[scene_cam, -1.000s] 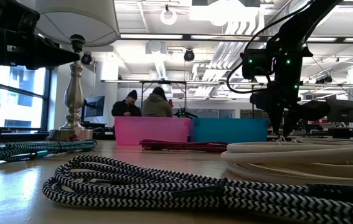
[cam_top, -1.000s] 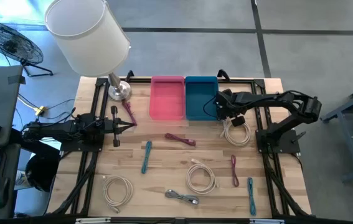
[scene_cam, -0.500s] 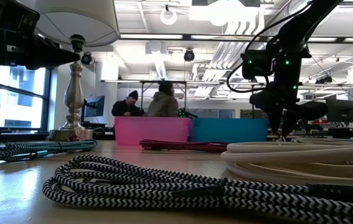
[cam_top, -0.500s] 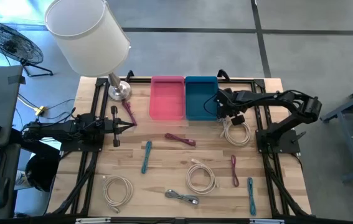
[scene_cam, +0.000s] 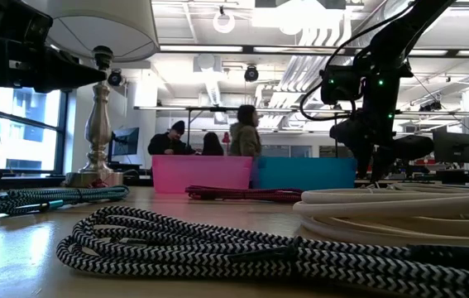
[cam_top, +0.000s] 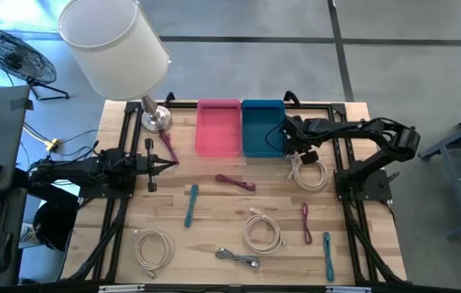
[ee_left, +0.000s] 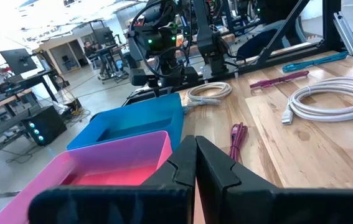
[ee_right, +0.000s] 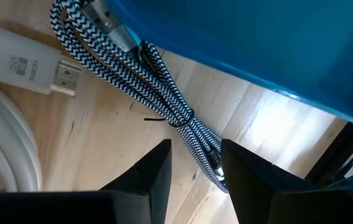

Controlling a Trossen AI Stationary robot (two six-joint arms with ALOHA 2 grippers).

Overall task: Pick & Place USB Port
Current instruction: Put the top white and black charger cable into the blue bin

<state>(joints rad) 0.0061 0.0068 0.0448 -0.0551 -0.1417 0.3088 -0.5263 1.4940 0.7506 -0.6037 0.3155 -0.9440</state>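
Risk, nearest first: in the right wrist view the right pincer (ee_right: 193,163) hangs just above a black-and-white braided cable (ee_right: 164,99), fingers either side of its bundled run. That bundle lies hard against the wall of the blue bin (ee_right: 276,43), and a white HDMI plug (ee_right: 27,62) sits just beside it at the left of that frame. A descent from here could pinch the plug or its white cable (cam_top: 309,173) along with the braid, or a finger could jam against the bin wall and shove the bin. A grip on one loose loop may also let the rest trail and snag on the rim.

Right pincer: fingers parted, moderately wide, holding nothing; contact with the braid cannot be confirmed. In the high view it sits centre-right of the frame, at the blue bin's right edge.

Task item: the braided cable, on the desk (cam_top: 214,212) beside the blue bin, not yet lifted. Whether it carries a USB end cannot be read.

Farther off: left pincer (cam_top: 167,163) waits at the left of the high frame, fingers together, empty. Pink bin (cam_top: 218,128) adjoins the blue bin.
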